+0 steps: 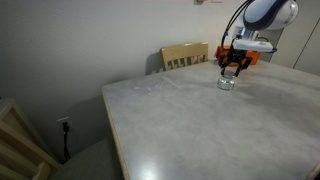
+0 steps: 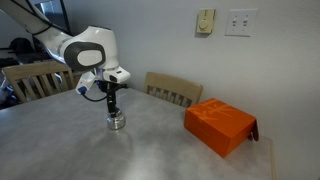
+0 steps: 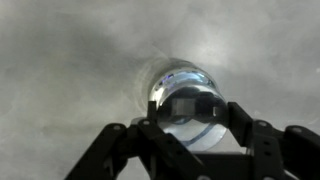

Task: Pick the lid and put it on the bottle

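The bottle (image 2: 117, 122) is a small squat clear jar standing upright on the grey table; it also shows in an exterior view (image 1: 226, 83) and from above in the wrist view (image 3: 190, 120). My gripper (image 2: 113, 104) hangs straight down just above the bottle's mouth, fingers well apart. In the wrist view the dark finger pads (image 3: 190, 104) sit wide apart on either side of the bottle's opening. The lid lies nowhere on the table; it seems pinched between the pads and is mostly hidden there.
An orange box (image 2: 220, 125) lies on the table beyond the bottle, also behind the gripper (image 1: 247, 57). Wooden chairs stand at the table edges (image 1: 185, 55) (image 2: 172, 88) (image 2: 30, 78). The table edge (image 1: 112, 125) drops off near the wall.
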